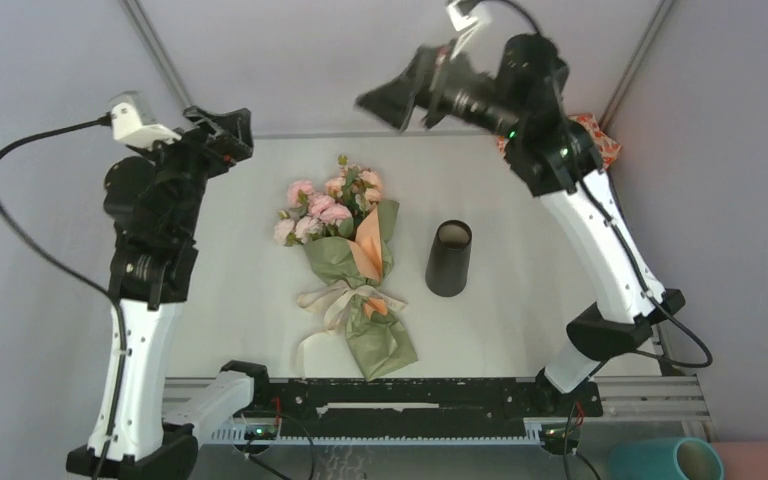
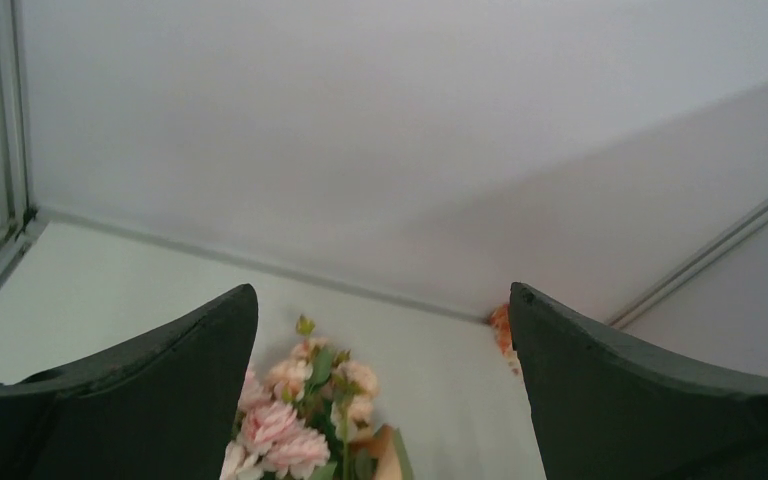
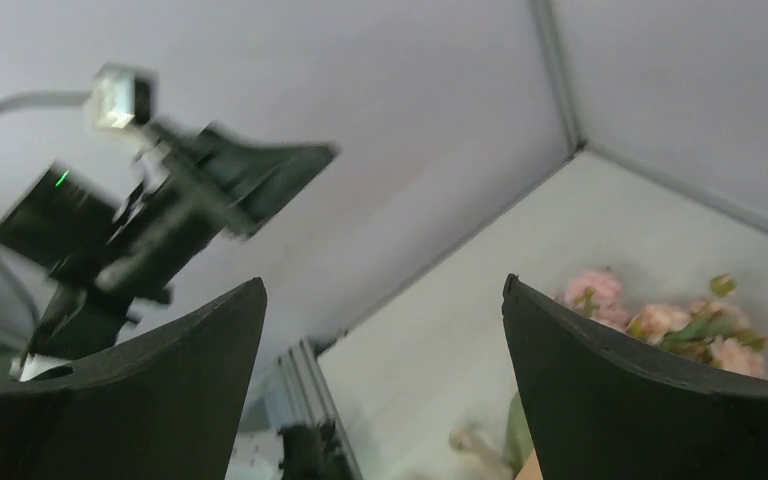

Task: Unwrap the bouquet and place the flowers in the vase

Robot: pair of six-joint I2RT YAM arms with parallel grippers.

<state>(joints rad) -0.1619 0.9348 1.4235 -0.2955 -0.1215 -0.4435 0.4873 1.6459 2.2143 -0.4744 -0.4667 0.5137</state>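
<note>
Your left fingers [image 2: 160, 390] are spread wide with nothing between them, up in the air at the upper left of the overhead view. Your right fingers [image 3: 620, 390] are released and empty too, high at the upper centre-right of that view. The bouquet [image 1: 350, 260] lies on the worktop [image 1: 520, 330] mid-frame, between the two arms. Its roses point toward the top, the wrapped stems toward the bottom, and the ribbon is tied round the paper. The black vase [image 1: 449, 258] sits just right of it, apart from it. An orange patterned cloth [image 1: 600, 135] peeks out behind the right arm at upper right.
</note>
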